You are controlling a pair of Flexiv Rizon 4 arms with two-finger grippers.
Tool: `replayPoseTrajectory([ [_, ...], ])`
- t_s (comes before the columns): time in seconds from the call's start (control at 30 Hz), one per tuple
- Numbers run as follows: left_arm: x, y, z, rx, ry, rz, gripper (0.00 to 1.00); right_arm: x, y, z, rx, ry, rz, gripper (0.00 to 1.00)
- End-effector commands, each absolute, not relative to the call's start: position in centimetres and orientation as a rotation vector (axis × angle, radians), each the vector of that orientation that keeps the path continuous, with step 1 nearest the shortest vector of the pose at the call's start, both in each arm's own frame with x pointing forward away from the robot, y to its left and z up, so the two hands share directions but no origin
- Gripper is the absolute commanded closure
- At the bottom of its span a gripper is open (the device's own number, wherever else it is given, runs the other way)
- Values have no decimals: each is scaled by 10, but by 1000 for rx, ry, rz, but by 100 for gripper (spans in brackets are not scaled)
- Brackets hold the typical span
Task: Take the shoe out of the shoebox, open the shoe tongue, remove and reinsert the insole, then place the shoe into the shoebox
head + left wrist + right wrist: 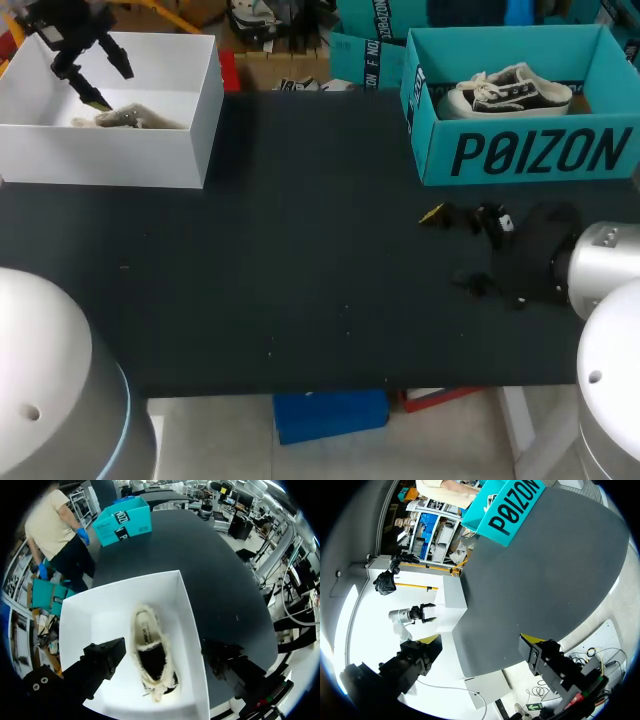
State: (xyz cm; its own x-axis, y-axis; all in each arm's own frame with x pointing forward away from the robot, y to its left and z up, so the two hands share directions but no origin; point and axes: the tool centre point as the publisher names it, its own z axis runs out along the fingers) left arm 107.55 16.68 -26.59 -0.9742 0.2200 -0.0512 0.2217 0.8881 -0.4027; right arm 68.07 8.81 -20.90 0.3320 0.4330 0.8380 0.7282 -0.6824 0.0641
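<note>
The dark worktop [300, 260] carries two open boxes along its far edge. A white shoebox [110, 155] sits at the far left corner and a teal shoebox [530, 150] at the far right corner, well apart.

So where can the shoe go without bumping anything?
The wide bare table between the white box and the teal box is free, down to the front edge. Crowded: in front of the teal box, by the right claw, and inside the white box, around the shoe.
</note>
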Motion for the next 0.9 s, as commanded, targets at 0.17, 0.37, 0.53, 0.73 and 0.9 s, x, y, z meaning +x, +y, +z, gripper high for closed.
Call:
replayPoseTrajectory([
  [0.17, 1042, 156, -266, 273, 2865, -745, 0, 675, 81, -213, -2165, -1024, -1193, 0],
  [0.37, 1041, 144, -237, 261, 2805, -767, 0, 675, 81, -213, -2165, -1024, -1193, 0],
  [0.53, 1031, 127, -221, 255, 2805, -765, 0, 675, 81, -213, -2165, -1024, -1193, 0],
  [0.73, 1014, 108, -214, 142, 2825, -748, 0, 675, 81, -213, -2165, -1024, -1193, 0],
  [0.9, 1004, 97, -211, -43, 2808, -759, 0, 675, 81, -213, -2165, -1024, -1193, 0],
])
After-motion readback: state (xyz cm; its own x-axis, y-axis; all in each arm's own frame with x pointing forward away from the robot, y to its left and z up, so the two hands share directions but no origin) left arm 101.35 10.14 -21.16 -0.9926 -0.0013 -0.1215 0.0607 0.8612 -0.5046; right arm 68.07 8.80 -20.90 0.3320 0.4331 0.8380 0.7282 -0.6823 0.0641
